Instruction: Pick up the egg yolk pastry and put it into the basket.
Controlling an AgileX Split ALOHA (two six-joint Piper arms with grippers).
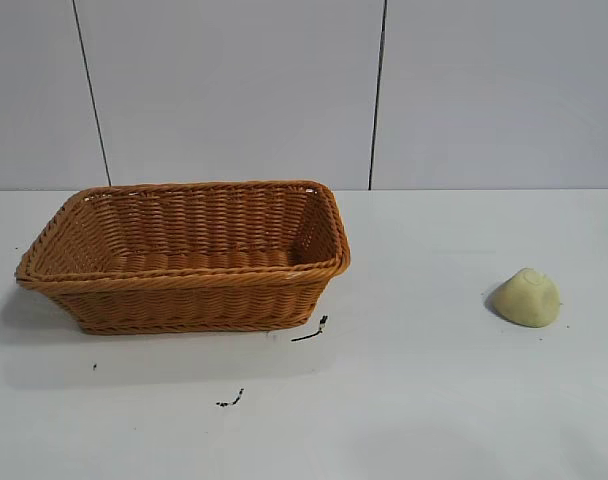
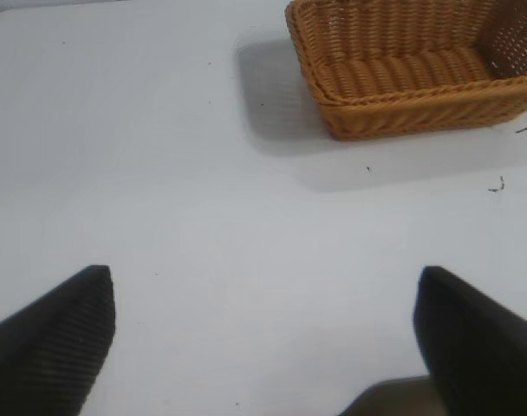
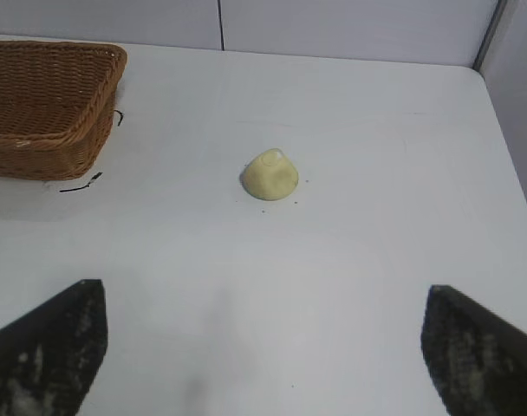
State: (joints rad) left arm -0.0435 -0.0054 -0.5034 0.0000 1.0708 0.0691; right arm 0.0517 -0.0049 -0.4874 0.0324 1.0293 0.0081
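Right gripper (image 3: pixel 263 347) spread wide and empty, short of the pastry (image 1: pixel 526 298) near the table's (image 1: pixel 434 400) right edge; basket (image 1: pixel 184 262) empty, nothing done yet.

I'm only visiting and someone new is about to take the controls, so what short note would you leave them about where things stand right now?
Left gripper: open, empty, over bare table, the basket ahead of it.
Right gripper: open, empty, facing the egg yolk pastry from a distance, not touching it.
Pastry: on the table, to the right of the basket in the exterior view, well apart from it.
Basket: upright, nothing visible inside.
Done: nothing yet.
Left: grasp the pastry, probably with the right gripper, carry it over and put it into the basket.
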